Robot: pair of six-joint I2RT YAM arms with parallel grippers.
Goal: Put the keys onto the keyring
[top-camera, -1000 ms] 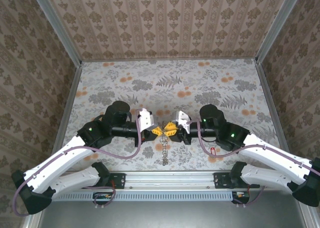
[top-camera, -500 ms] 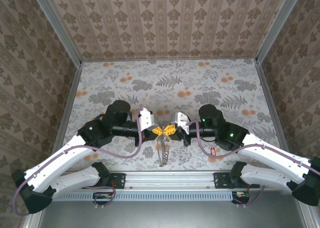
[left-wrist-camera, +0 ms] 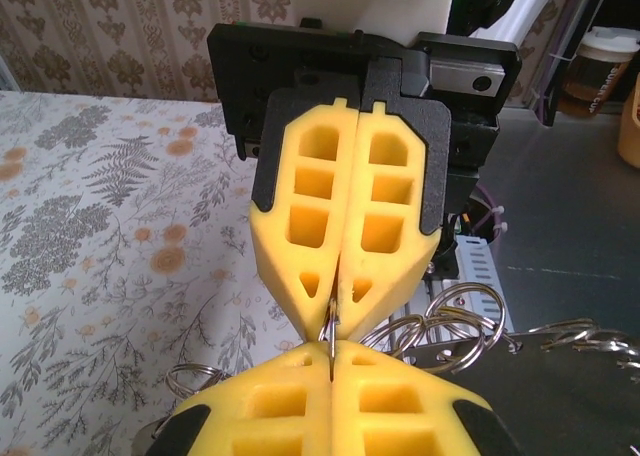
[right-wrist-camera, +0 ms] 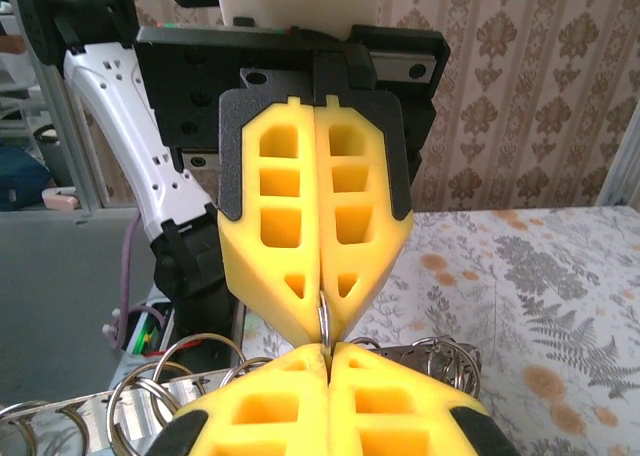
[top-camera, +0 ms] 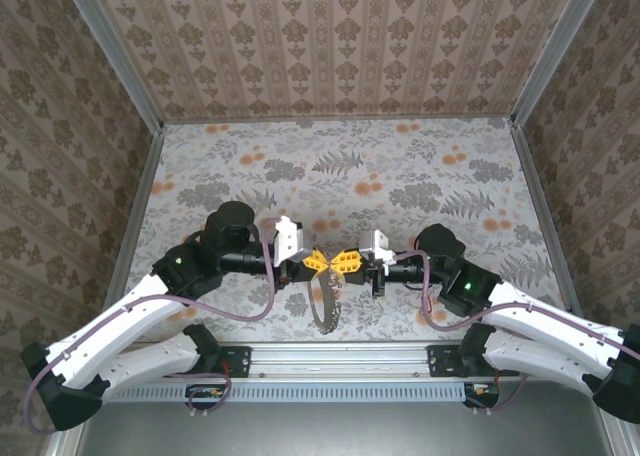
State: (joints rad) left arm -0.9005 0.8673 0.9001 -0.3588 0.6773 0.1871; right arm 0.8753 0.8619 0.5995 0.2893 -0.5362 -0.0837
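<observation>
Seemingly, left gripper [top-camera: 318,262], right gripper [top-camera: 346,263], pinching keyring [top-camera: 322,311]

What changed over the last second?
The right gripper closed onto the keyring, and its wrist swung out to the right. The keyring's hanging part went from a straight dangle to a curved loop. The left gripper stayed shut on the keyring, tip to tip with the right.

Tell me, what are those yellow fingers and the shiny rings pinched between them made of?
The yellow fingers look like moulded or printed plastic, possibly slightly soft: the surface is dull and matte, with hollow pockets. The keyring looks like thin silvery metal wire, probably steel: its coils glint with bright highlights.
</observation>
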